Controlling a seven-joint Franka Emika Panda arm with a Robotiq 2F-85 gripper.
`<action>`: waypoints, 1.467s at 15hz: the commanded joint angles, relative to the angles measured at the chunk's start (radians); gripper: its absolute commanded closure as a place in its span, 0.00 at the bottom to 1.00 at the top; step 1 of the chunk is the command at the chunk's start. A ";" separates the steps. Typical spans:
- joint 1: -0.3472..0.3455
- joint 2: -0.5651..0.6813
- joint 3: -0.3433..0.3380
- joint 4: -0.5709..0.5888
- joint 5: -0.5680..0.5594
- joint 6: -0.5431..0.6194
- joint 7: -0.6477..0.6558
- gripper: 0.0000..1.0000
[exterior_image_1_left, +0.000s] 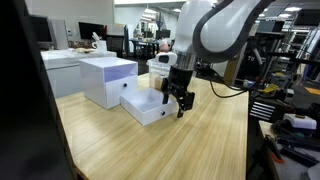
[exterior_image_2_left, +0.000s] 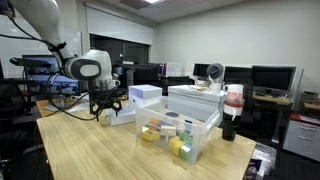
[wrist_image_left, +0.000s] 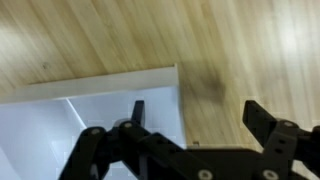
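The end effector (exterior_image_1_left: 175, 106), fingers apart, hangs over a side wall of the open white drawer (exterior_image_1_left: 145, 108), putting that wall between them.

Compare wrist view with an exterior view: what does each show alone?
Wrist only: the drawer corner close up, one of the open fingers over it, one over the table. Exterior only: the arm, the white cabinet behind the drawer. Both: open fingers, holding nothing, above the pulled-out drawer on the wood table.
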 joint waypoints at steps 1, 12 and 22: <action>-0.085 0.172 0.046 0.102 0.025 0.084 -0.099 0.00; -0.150 0.181 0.130 0.151 -0.019 0.077 -0.059 0.00; -0.093 0.058 0.106 0.086 -0.070 0.056 0.073 0.00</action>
